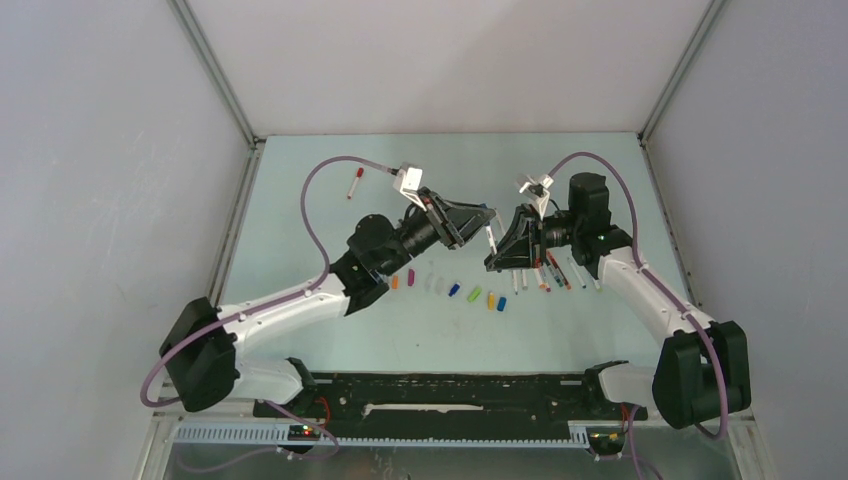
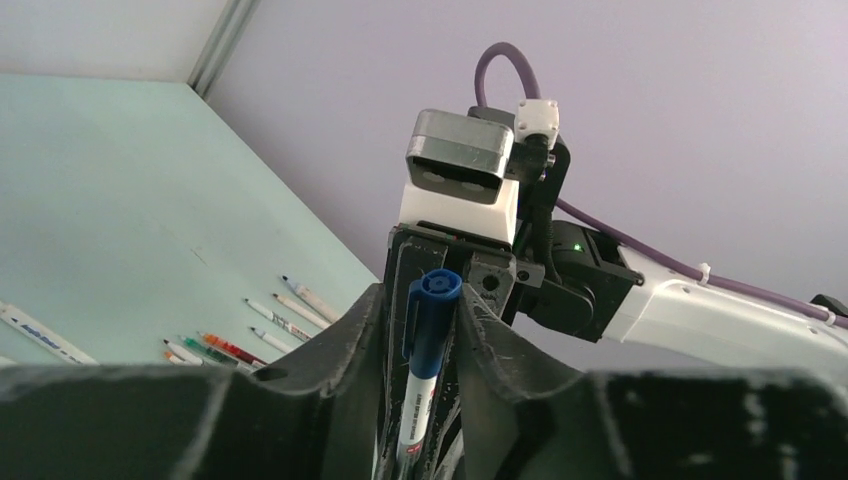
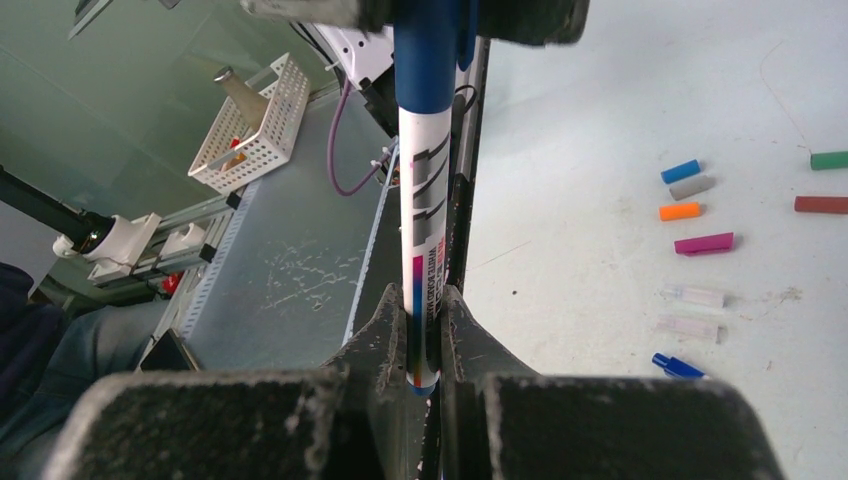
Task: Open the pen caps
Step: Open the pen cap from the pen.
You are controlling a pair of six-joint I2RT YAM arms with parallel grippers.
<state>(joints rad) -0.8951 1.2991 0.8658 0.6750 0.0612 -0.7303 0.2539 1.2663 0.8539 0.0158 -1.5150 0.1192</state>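
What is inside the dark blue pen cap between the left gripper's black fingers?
The white pen barrel enters the dark blue cap; the right gripper holds its other end. The left gripper flanks the cap. The tip is hidden.

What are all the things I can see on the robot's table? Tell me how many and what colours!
held pen: one, white barrel, dark blue cap, between the two arms, above the table
loose caps: about twelve, orange, purple, clear, blue, green, in a row mid-table
uncapped pens: roughly ten, white barrels, lying beside the right arm
lone pen: one, white with a red end, far left of the table
table: one, pale green
white basket: one, off the table, seen by the right wrist camera
left fingers: around the blue cap
right fingers: shut on the pen's barrel
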